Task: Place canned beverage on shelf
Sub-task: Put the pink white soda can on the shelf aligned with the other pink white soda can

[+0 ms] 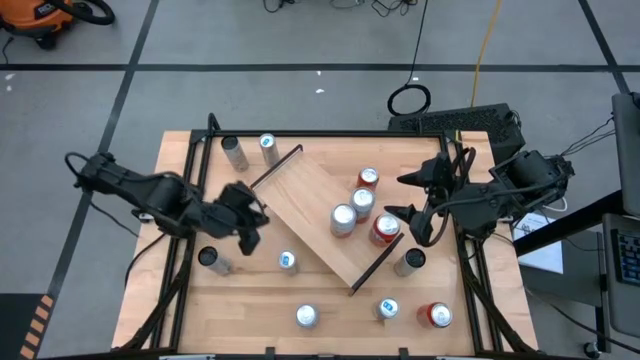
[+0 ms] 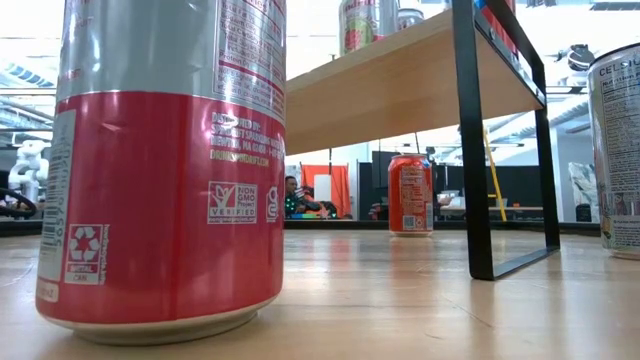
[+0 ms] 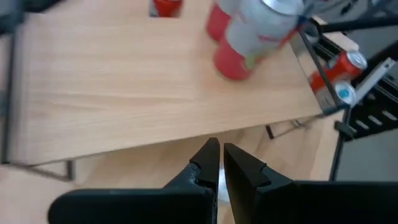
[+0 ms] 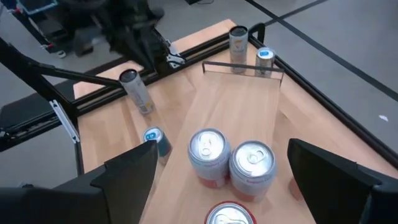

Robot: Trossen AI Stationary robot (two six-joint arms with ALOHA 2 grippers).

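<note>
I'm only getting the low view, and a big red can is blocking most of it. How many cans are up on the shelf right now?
Observer: Three cans stand on the shelf, bunched toward one railed end.
Operator: Is the right gripper holding any of them?
Observer: No. The right gripper is open, beside that bunch, and grips none.
Operator: And where is the left one?
Observer: The left gripper is shut and empty, over the table off the shelf's opposite long side.
</note>
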